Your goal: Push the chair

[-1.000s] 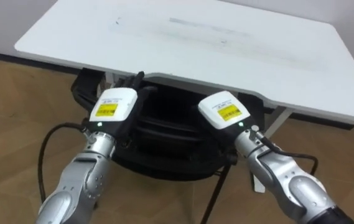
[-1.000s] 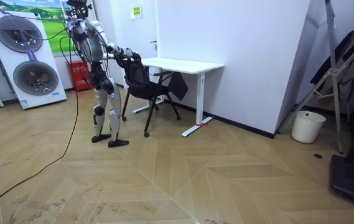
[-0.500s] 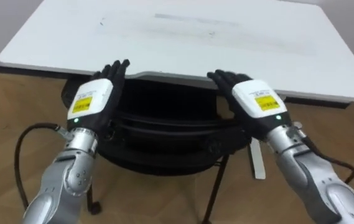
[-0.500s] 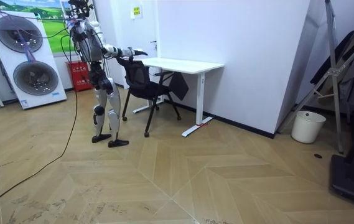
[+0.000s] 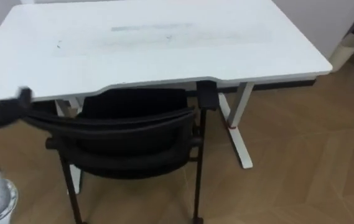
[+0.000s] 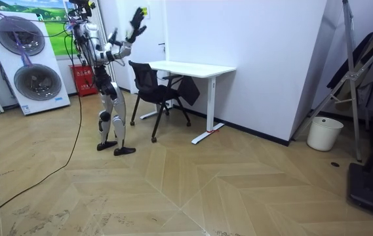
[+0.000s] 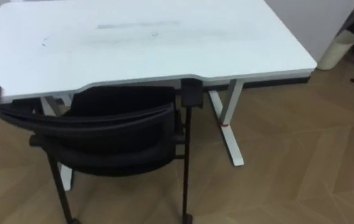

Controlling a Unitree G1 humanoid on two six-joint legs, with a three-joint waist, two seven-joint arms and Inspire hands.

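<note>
The chair (image 5: pixel 127 152) stands at 7 o'clock, its seat partly under the tabletop (image 5: pixel 164 50) edge; if you push further, its backrest (image 5: pixel 121 121) could jam against that edge. Unlike half a second ago, neither hand rests on the backrest. The left hand (image 5: pixel 2 112) is a blur at 9 o'clock, grip unreadable, and the right hand (image 6: pixel 136 18) is raised, fingers spread, empty.

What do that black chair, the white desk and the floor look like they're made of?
The chair has a matte black backrest, probably fabric or mesh, on thin dark legs that look like painted metal tube. The desk has a smooth white top, likely laminated board, on white metal-looking legs. The floor shows wood-look herringbone planks; real wood or not, I cannot tell.
</note>
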